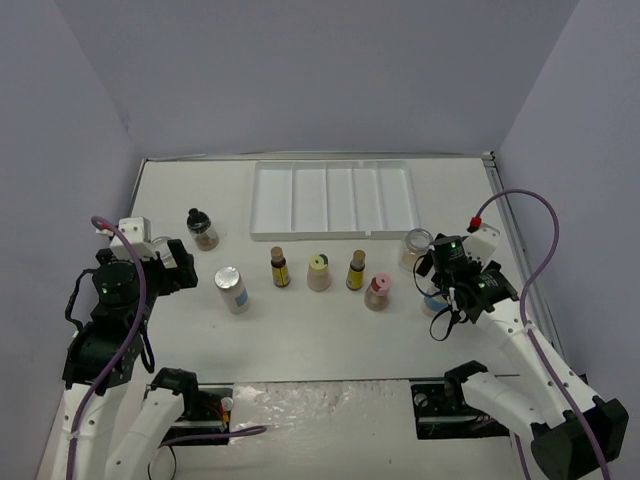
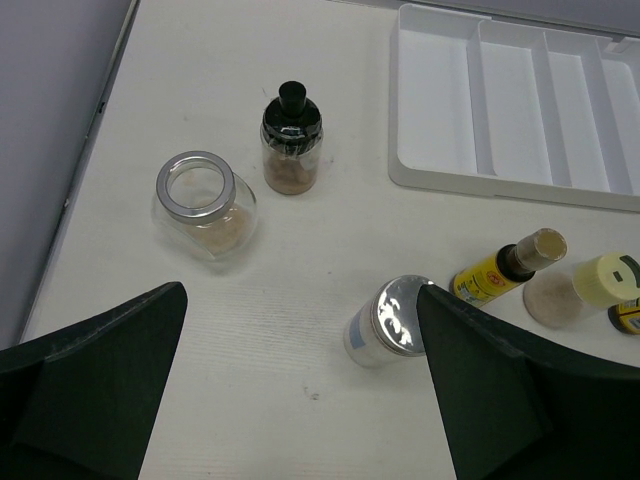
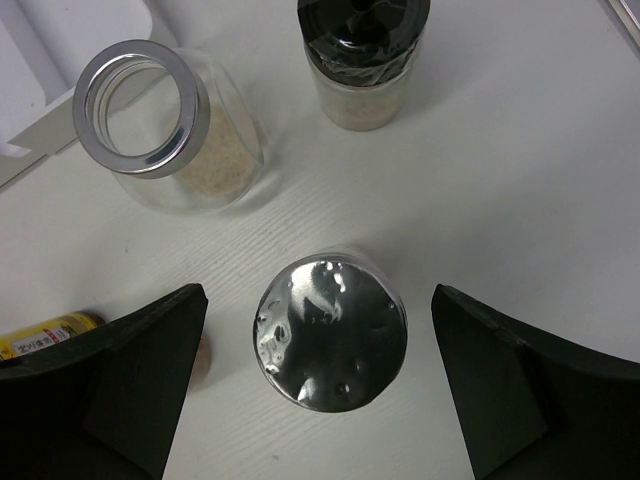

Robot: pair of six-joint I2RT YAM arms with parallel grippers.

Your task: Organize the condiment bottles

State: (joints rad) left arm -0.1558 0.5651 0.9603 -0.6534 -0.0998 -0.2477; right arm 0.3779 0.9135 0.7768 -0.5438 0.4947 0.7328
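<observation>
Condiment bottles (image 1: 318, 271) stand on the table (image 1: 300, 340) in a loose row just in front of the white tray (image 1: 333, 198). At the right end, a silver-topped bottle (image 3: 330, 330) stands between the fingers (image 3: 140, 370) of the right gripper (image 3: 320, 300). Its jaws are wide, with a gap on each side. A clear jar (image 3: 165, 130) and a black-capped jar (image 3: 362, 60) stand just beyond it. The left gripper (image 2: 300, 300) hangs spread wide, holding nothing, near a second clear jar (image 2: 200, 205).

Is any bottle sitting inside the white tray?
No, every compartment of the white tray shows only its own bare floor in the overhead view.
</observation>
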